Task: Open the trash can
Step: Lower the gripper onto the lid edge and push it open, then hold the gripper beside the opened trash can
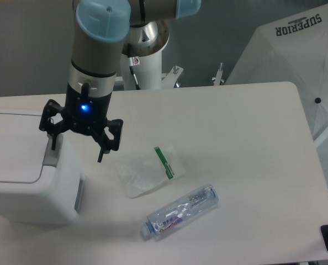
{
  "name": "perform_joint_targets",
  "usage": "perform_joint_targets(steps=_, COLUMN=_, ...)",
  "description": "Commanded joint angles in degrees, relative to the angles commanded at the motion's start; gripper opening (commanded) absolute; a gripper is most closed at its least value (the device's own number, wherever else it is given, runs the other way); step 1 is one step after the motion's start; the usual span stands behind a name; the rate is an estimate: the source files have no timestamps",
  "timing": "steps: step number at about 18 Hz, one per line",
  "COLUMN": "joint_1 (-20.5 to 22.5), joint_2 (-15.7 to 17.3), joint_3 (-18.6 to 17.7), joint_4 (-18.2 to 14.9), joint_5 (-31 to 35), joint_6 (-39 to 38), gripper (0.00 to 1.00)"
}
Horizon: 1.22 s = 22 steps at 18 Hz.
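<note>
The trash can (20,171) is a large white boxy bin at the left edge of the table, its flat lid down. Its grey push tab (52,156) sits at the lid's right edge, partly covered by my gripper. My gripper (77,150) hangs open over the bin's right side, the left finger above the tab and the right finger (102,152) out past the bin's wall. Nothing is between the fingers.
A clear plastic bag (147,170) with a green strip lies just right of the gripper. A clear plastic bottle (180,212) lies on its side nearer the front. A white umbrella (296,49) stands beyond the table's right edge.
</note>
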Motion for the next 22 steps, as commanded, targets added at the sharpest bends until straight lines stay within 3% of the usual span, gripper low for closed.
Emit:
perform_joint_targets(steps=16, joint_1=-0.62, joint_2=-0.88, joint_3=0.79, joint_4=0.88, joint_5=0.09, joint_6=-0.53, gripper=1.00)
perform_joint_targets(steps=22, joint_1=1.48, joint_2=-0.62, joint_3=1.67, joint_4=1.40, joint_5=0.35, joint_6=0.79, gripper=1.00)
